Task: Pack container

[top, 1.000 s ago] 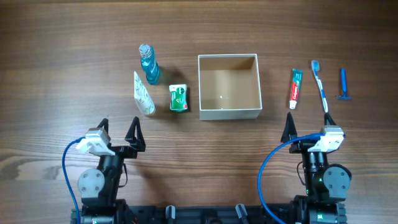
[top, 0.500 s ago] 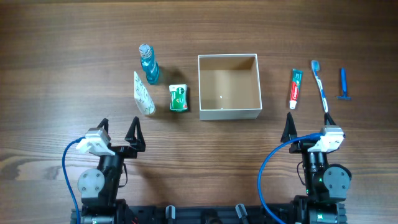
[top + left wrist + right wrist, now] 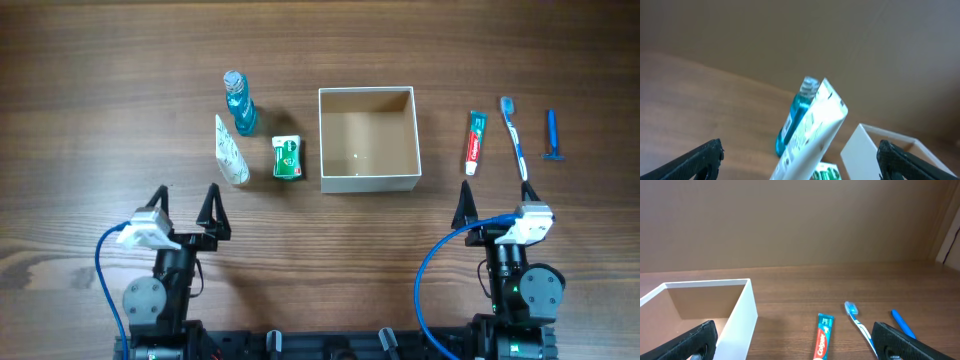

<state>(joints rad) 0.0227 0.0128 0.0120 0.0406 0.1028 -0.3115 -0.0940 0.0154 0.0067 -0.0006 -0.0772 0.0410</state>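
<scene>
The container (image 3: 367,182) is a square white-walled box with a tan inside at the table's middle; it looks empty. It also shows in the left wrist view (image 3: 860,150) and the right wrist view (image 3: 742,320). Left of it lie a green packet (image 3: 288,158), a white tube (image 3: 231,150) and a blue bottle (image 3: 238,103). Right of it lie a toothpaste tube (image 3: 474,142), a toothbrush (image 3: 515,138) and a blue razor (image 3: 551,135). My left gripper (image 3: 185,205) is open and empty, below the white tube. My right gripper (image 3: 497,198) is open and empty, below the toothpaste.
In the left wrist view the white tube (image 3: 810,132) and blue bottle (image 3: 792,120) stand close ahead. In the right wrist view the toothpaste (image 3: 822,337), toothbrush (image 3: 860,322) and razor (image 3: 905,325) lie ahead on the wooden table.
My left gripper has risen slightly. The right arm and all objects have not moved.
</scene>
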